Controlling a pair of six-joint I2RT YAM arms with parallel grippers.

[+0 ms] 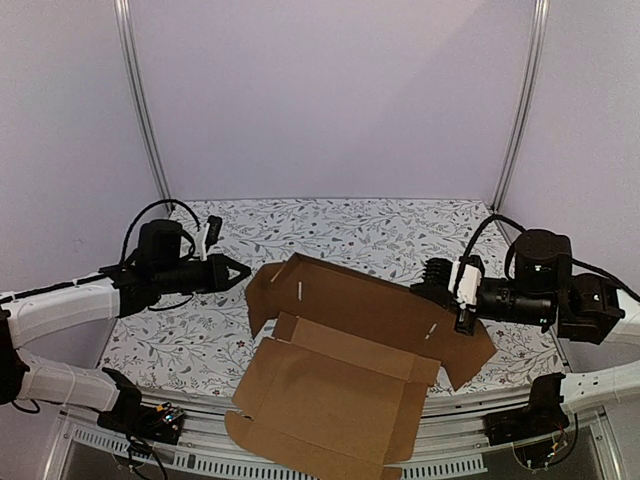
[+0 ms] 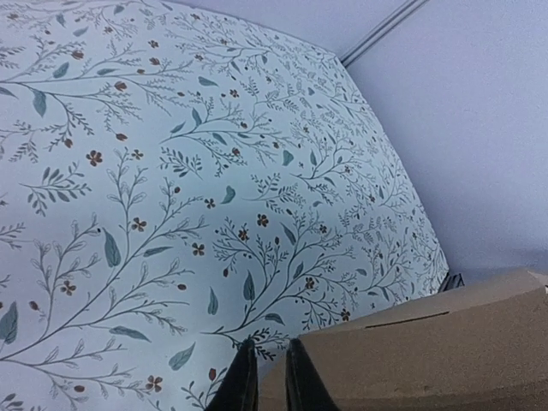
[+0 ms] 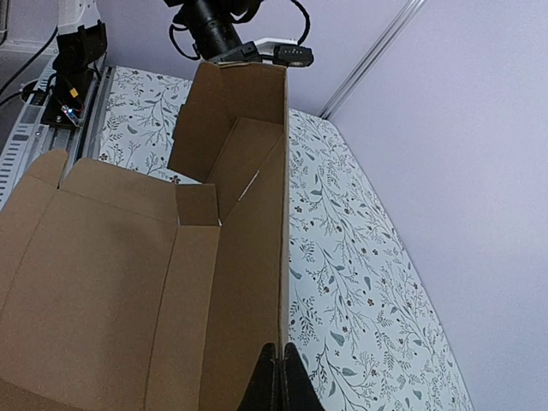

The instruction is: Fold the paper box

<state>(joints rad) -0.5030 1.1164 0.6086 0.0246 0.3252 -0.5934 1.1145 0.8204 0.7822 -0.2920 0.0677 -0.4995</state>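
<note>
Counter (image 1: 350, 225): a cloth printed with grey-green sprigs and small brown flowers on white covers it. It lies flat and fills most of the left wrist view.
Room: plain pale lilac walls (image 1: 330, 90) close the counter in on three sides. A silver post (image 1: 140, 100) rises at the upper left and a second post (image 1: 520, 100) at the upper right.
Near edge: a slotted metal rail (image 1: 120, 440) runs along the bottom of the top view. Black cables loop above both arms.
The paper box (image 1: 340, 370): brown cardboard, lying open at the lower middle of the top view, half folded. Its long rear panel is raised, and the wide front flap reaches over the counter's near edge.
Left gripper (image 1: 245, 272): it sits at the left end flap, left of centre. In its wrist view the fingers (image 2: 244, 381) are almost together, with the cardboard's edge just beyond their tips.
Right gripper (image 1: 425, 282): it sits at the right end of the raised panel. In its wrist view the fingers (image 3: 287, 381) meet at the bottom of the frame, clamped on the panel's upper edge.
</note>
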